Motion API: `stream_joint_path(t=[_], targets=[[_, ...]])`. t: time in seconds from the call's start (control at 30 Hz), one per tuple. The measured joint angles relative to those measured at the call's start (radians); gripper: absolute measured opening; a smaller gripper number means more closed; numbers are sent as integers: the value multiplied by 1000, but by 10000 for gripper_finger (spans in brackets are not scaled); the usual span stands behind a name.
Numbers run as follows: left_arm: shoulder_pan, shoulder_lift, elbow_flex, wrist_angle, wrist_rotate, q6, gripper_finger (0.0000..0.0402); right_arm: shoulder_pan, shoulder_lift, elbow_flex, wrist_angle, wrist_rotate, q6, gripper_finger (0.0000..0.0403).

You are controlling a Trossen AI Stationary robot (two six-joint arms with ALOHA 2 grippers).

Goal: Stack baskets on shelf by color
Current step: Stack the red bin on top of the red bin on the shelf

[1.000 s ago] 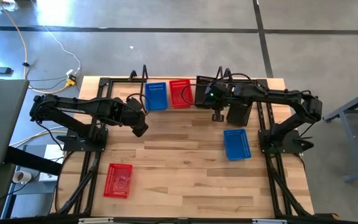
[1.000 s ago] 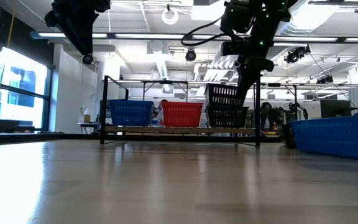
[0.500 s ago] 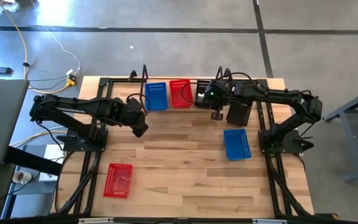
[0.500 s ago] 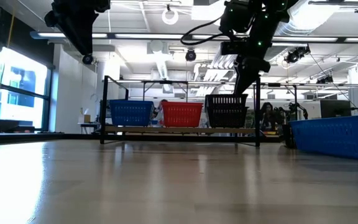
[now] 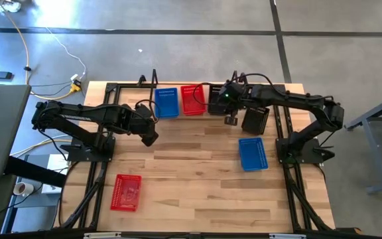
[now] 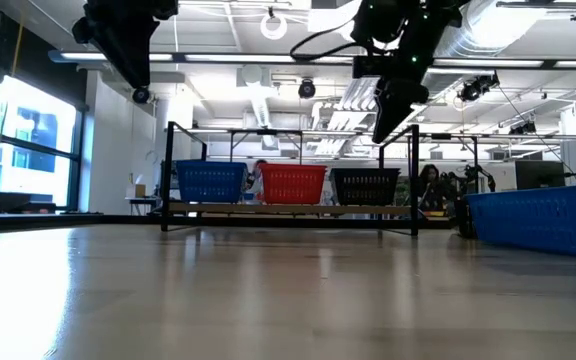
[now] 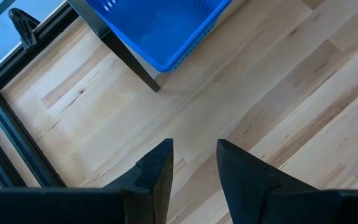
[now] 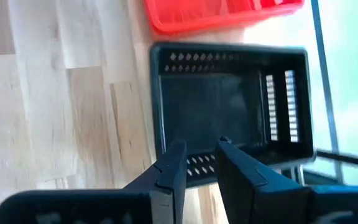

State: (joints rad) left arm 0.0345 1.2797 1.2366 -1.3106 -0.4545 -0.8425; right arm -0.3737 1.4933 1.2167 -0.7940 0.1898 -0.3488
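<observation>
Released a moment ago, the black basket (image 6: 366,186) is now sitting on the shelf (image 6: 288,209) beside the red basket (image 6: 293,184) and blue basket (image 6: 210,182); the right gripper (image 8: 199,163) is hovering above it, fingers parted and empty, while the left gripper (image 7: 193,163) is waiting in front of the shelf, fingers slightly apart

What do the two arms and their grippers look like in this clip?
Both arms are dark, jointed and matte. The left gripper and right gripper each end in two flat, black, tapering fingers. Black cables loop above the right arm's wrist, where a small green light glows.
</observation>
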Motion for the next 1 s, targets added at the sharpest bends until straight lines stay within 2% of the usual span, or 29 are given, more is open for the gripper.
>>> stream_joint_path(t=[0.1,0.33,0.53,1.0], targets=[[0,0,0,0,7,0,115,-1,-7,0,-25,-10,39,71],[0,0,0,0,105,1,115,39,-57,0,-57,-116,184,71],[-12,0,0,2,131,10,115,87,-87,0,-103,-197,319,71],[-129,0,0,90,254,168,115,281,-91,0,-211,-224,642,71]])
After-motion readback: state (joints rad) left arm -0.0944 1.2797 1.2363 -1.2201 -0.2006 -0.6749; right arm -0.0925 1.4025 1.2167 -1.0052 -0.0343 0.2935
